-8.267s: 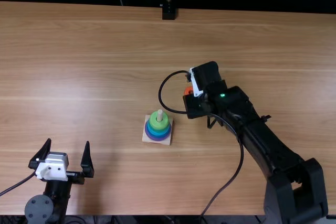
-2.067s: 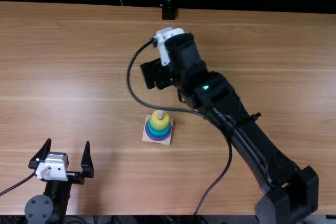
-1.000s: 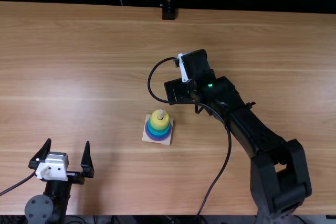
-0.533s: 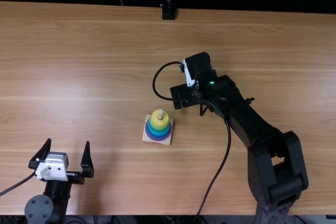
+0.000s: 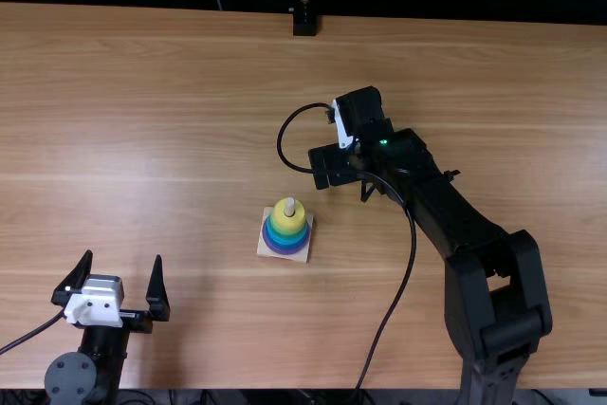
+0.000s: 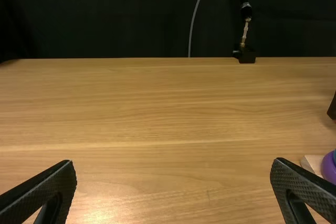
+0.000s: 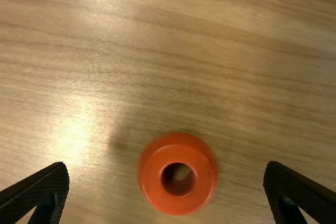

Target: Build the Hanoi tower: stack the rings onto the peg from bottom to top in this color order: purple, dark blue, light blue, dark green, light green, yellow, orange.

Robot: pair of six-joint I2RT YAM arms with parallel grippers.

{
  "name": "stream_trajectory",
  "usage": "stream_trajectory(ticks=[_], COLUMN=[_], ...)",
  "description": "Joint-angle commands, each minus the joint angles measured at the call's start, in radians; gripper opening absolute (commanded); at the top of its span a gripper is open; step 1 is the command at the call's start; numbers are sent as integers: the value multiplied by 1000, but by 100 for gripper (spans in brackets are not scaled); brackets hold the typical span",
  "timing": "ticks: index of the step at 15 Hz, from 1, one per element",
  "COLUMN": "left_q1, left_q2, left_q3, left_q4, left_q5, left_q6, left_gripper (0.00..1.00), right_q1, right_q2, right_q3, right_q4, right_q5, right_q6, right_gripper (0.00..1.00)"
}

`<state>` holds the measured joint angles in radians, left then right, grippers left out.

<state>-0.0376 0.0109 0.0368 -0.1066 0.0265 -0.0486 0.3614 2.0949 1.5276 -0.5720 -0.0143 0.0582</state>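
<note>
Nearest, at the left, the left tool (image 5: 123,257) stands spread and empty. Beyond it, right of the middle arm gap, a wooden base (image 5: 262,246) bears the peg (image 5: 289,204): purple ring (image 5: 285,249) lowest, yellow ring (image 5: 287,216) uppermost, probably blues and greens between. Farther, the right tool (image 5: 331,166) gapes, empty, above the orange ring (image 7: 178,199) on the counter (image 5: 190,92).

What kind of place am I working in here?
Probably a robotics lab or test station: a bare-topped wooden table, two black robot arms mounted at its near edge, a black backdrop behind it, and a ring-stacking toy as the workpiece.
</note>
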Motion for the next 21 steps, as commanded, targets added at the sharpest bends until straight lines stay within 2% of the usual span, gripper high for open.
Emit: stream_trajectory(ticks=[1,7,8,9,12,13,19,21], left_q1=[7,7,7,7,7,7,7,7], left_q2=[-11,-11,-11,-11,-11,-11,-11,-11], left_q3=[-37,-37,-37,-37,-37,-37,-37,-37], left_q4=[-6,-6,-6,-6,-6,-6,-6,-6], left_q5=[-8,-8,-8,-8,-8,-8,-8,-8], left_q6=[14,14,14,14,14,14,14,14], left_gripper=[100,100,100,100,100,100,100,100], right_q1=[-13,-13,-13,-13,-12,-12,-12,-10], right_q2=[40,45,53,67,71,71,70,70], right_q3=[28,39,36,34,32,34,51,85], right_q4=[-2,-3,-2,-3,-5,-5,-14,-116], right_q5=[0,1,0,0,0,-2,-2,0], right_q6=[6,3,3,4,6,8,8,4], right_gripper=[100,100,68,44,8,1,0,0])
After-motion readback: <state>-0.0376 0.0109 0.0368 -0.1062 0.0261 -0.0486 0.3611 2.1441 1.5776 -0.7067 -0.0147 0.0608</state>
